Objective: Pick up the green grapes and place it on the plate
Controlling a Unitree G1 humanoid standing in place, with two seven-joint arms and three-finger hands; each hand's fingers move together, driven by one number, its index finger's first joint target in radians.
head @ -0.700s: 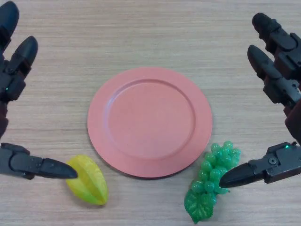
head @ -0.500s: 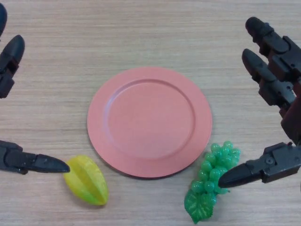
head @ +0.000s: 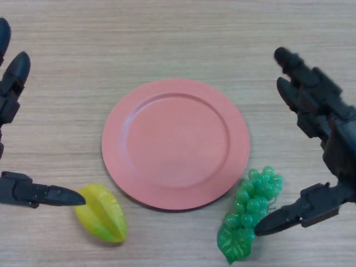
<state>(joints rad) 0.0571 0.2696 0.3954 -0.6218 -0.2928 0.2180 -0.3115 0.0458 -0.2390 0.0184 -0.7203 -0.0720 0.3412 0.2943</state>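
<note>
From the head view, you see the bunch of green grapes [head: 250, 214] lying on the wooden table [head: 167, 39], near and to the right, just off the near-right rim of the pink plate [head: 175, 143] and not on it. Your right hand [head: 325, 144] is spread wide, fingers straight and clear of everything, while its thumb tip points at the right side of the bunch, but from well above it; it holds nothing. Your left hand [head: 14, 111] sits at the left edge, also spread and empty, its thumb tip well above a yellow starfruit [head: 102, 212].

The grapes look like moulded plastic: probably light, fairly stiff, with a glossy, bumpy surface that may slip. Take hold across the middle of the cluster, where it is fullest, rather than by the flat leaf at its near end.
</note>
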